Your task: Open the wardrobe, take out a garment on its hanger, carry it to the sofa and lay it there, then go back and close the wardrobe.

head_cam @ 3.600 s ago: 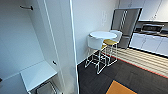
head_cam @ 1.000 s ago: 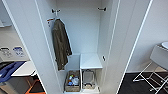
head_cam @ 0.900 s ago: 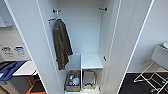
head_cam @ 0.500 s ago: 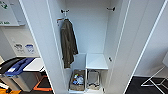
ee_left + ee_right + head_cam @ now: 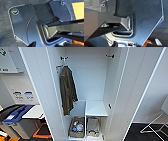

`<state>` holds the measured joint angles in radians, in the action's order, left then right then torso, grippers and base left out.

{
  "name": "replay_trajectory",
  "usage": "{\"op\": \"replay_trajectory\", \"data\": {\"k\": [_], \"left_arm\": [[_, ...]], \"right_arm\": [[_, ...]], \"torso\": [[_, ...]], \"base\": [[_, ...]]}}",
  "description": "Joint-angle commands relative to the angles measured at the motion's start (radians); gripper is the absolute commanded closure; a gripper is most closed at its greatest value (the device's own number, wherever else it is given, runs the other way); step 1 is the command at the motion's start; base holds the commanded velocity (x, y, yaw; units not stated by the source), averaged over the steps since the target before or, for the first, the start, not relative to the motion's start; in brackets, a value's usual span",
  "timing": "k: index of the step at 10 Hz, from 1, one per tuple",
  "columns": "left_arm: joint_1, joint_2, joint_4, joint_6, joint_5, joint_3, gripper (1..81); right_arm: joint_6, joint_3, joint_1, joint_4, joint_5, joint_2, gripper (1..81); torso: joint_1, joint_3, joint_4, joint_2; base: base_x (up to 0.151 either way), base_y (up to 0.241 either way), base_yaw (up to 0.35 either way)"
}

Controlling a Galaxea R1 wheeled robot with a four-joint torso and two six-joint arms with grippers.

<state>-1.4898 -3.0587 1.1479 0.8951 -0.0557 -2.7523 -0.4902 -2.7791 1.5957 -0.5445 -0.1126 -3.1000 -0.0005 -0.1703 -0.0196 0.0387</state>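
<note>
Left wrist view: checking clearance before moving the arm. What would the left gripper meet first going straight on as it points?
Probably the robot's own dark plate, lying right ahead, with dark floor past its edge; depth is unclear.

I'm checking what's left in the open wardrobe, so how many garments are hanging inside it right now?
1. An olive-green jacket hangs from the rail at the upper left of the wardrobe, above the basket on its floor. The left door could hide something further left.
</note>
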Motion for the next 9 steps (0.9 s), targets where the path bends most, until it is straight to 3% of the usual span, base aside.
{"op": "replay_trajectory", "data": {"k": [1, 5, 9], "left_arm": [[0.032, -0.002, -0.002, 0.002, 0.039, 0.002, 1.0], [0.032, 0.001, -0.005, 0.007, 0.037, 0.002, 1.0], [0.03, 0.001, -0.004, 0.005, 0.033, 0.002, 1.0]], "right_arm": [[0.001, 0.004, -0.019, -0.005, 0.045, -0.005, 1.0], [0.001, 0.004, -0.018, -0.005, 0.044, -0.005, 1.0], [0.001, 0.004, -0.016, -0.005, 0.044, -0.005, 1.0]], "torso": [[0.001, 0.0, 0.0, 0.0], [0.001, 0.0, 0.0, 0.0], [0.001, 0.001, 0.0, 0.001]], "base": [[0.0, 0.0, 0.0], [0.0, 0.0, 0.0], [0.092, 0.0, 0.0]]}}
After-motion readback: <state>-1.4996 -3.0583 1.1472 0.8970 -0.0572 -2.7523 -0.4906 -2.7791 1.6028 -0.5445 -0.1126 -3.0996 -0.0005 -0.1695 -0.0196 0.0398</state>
